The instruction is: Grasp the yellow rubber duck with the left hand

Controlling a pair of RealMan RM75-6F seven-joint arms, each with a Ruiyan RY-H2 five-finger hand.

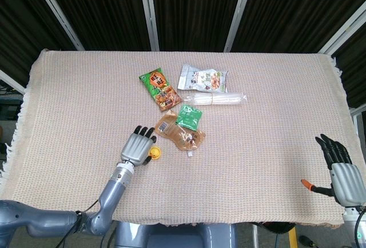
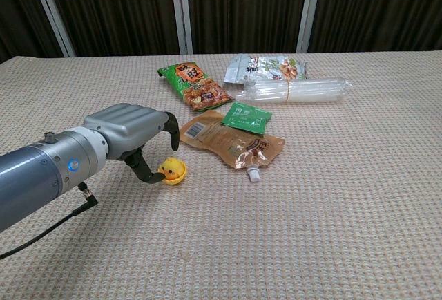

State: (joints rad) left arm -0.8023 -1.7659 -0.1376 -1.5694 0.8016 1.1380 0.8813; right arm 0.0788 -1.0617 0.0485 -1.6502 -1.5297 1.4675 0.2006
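Fingers (image 2: 170, 124) of left hand (image 2: 128, 133) open beside yellow rubber duck (image 2: 172, 171) lying just right of them.

A table (image 1: 274, 111) covered by a beige woven cloth (image 1: 80, 105) fills most of both views; the cloth has a coarse, regular weave and a short fringe (image 1: 18, 123) hanging along the table's left edge. Behind the far edge hangs a dark pleated curtain (image 2: 242, 10), nearly black, crossed by pale metal frame bars (image 1: 147, 11) that stand upright in the chest view and slant outward in the head view. The light is even and soft, casting only faint shadows on the cloth.
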